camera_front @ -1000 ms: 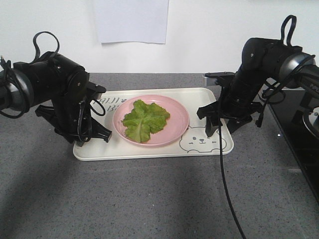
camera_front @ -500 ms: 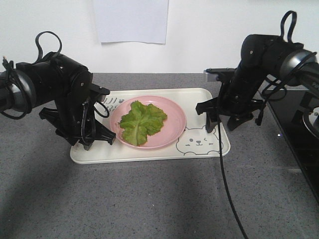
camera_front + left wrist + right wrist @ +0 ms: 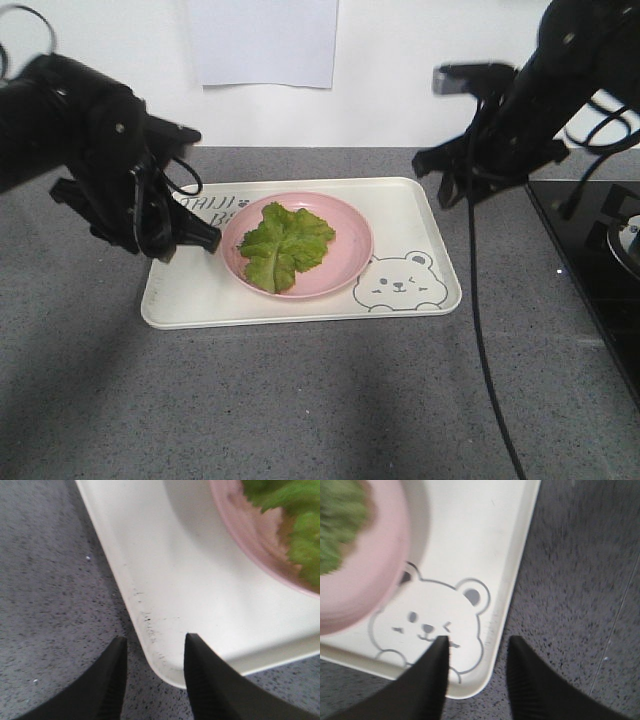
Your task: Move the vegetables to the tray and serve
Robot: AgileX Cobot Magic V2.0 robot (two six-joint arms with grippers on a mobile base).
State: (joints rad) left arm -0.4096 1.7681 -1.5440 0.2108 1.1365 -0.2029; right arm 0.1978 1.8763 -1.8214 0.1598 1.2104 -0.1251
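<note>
The front-facing exterior view looks from in front and above, across the grey desk (image 3: 300, 400) toward the white wall, at middle range; it takes in the whole tray (image 3: 300, 305) and both my arms. My left wrist view looks steeply down from close range past my left tool (image 3: 152, 672), whose fingers straddle the tray's rim at one rounded corner. My right wrist view looks down likewise, close, past my right tool (image 3: 477, 675) at the opposite corner, over the bear drawing (image 3: 427, 625). All three views share the tray and the pink plate (image 3: 345, 240).
</note>
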